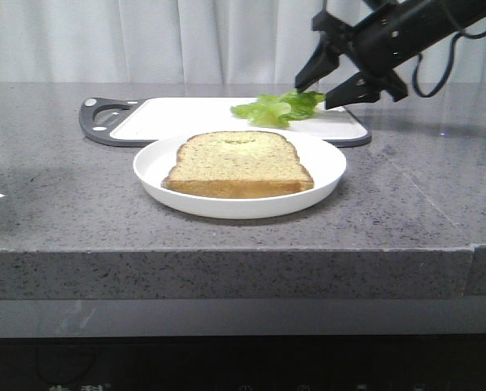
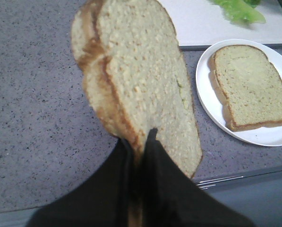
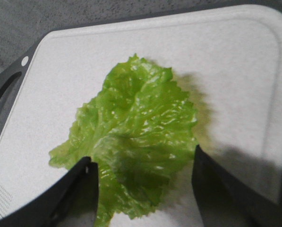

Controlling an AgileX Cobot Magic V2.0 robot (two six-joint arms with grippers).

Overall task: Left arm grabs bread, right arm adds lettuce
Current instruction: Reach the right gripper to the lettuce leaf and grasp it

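In the left wrist view my left gripper (image 2: 140, 139) is shut on the bread (image 2: 136, 75), a thick toast slice with a brown crust, gripped at one edge and held up over the grey counter. The left gripper is out of the front view. The lettuce (image 1: 275, 108) lies on the white cutting board (image 1: 177, 114). It also shows in the right wrist view (image 3: 131, 137) and the left wrist view (image 2: 240, 9). My right gripper (image 1: 313, 95) is open just above the lettuce, its fingers either side of the leaf's near end (image 3: 143, 158).
A second toast slice (image 1: 238, 163) lies flat on a white plate (image 1: 153, 175) in front of the cutting board, also seen in the left wrist view (image 2: 249, 85). The board has a dark grey rim and handle (image 1: 100, 118). The counter's front edge is near.
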